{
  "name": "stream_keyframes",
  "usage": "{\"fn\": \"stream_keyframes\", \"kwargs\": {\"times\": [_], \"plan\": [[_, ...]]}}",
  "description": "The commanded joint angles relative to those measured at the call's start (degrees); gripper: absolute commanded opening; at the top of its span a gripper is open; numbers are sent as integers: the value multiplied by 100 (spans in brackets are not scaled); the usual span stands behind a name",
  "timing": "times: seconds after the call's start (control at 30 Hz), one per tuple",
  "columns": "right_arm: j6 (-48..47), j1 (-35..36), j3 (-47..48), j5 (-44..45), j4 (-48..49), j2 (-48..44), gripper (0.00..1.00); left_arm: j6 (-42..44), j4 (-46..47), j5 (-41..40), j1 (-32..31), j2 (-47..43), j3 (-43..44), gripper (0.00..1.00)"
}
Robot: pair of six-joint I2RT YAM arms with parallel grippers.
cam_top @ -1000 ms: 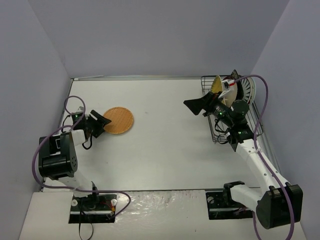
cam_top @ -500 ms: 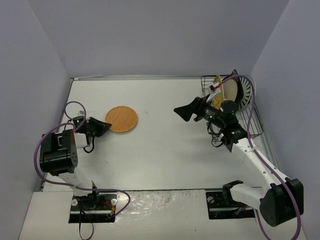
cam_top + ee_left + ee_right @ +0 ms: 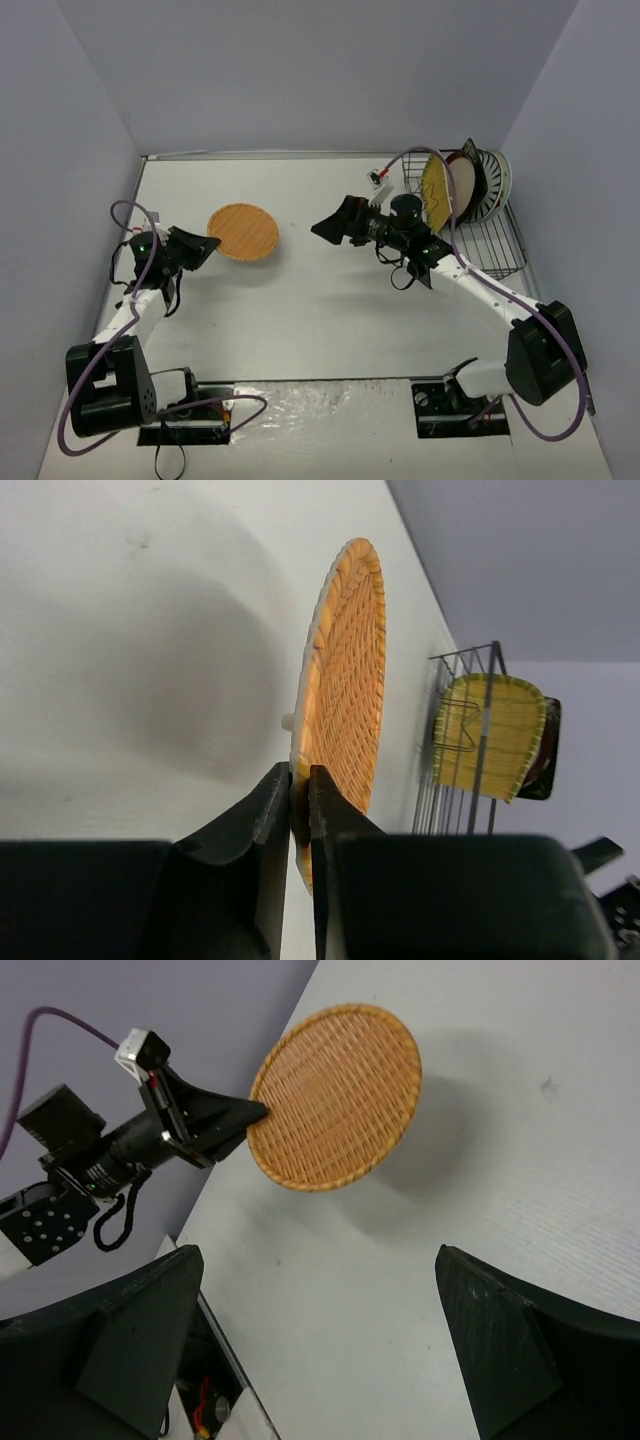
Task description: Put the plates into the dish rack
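White table, plain lavender walls. Round orange-brown plate has a basket-weave look and sits at the tips of the left pincer. The left wrist view shows the jaws nearly closed, clamping the plate's nearest rim, with the rest of the disc reaching out ahead of the fingers. A shadow lies beneath the plate, so it looks raised or tipped off the table. Can't tell if the far edge touches.

Handling guess: light, rigid, thin. The ribbed weave probably gives good friction, so it's not slippery. Likely not brittle like ceramic, but the material is unconfirmed. A one-edge pinch means it could swing or droop about the jaws. The rim is the only sensible place to grab; the flat face offers nothing.

Right pincer is spread wide and empty, and it faces the plate, which is ahead of it and well apart. If this is a handover, the free rim opposite the left pincer's grip is the spot.

Dish rack is behind the right pincer, beyond the plate as the left pincer sees it. Other plates stand upright in the rack, with the yellow woven-look plate nearest.
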Motion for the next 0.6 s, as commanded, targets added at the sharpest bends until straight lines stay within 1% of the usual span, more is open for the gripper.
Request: {"fn": "stream_keyframes", "kwargs": {"times": [0.0, 0.13, 0.23, 0.33, 0.43, 0.57], "plan": [[354, 339, 542, 110, 369, 459, 99, -521, 265, 572, -119, -776, 72, 0], [630, 483, 706, -43, 675, 884, 98, -612, 119, 748, -188, -1361, 38, 0], [634, 630, 928, -54, 677, 1071, 98, -687, -60, 840, -248, -1672, 25, 0], [646, 710, 1073, -65, 686, 1262, 98, -892, 44, 955, -304, -1958, -42, 0], [783, 763, 1092, -130, 892, 1338, 97, -936, 45, 1044, -398, -2043, -14, 0], [761, 853, 1179, -139, 853, 1370, 94, -927, 74, 1086, -491, -2085, 17, 0]]}}
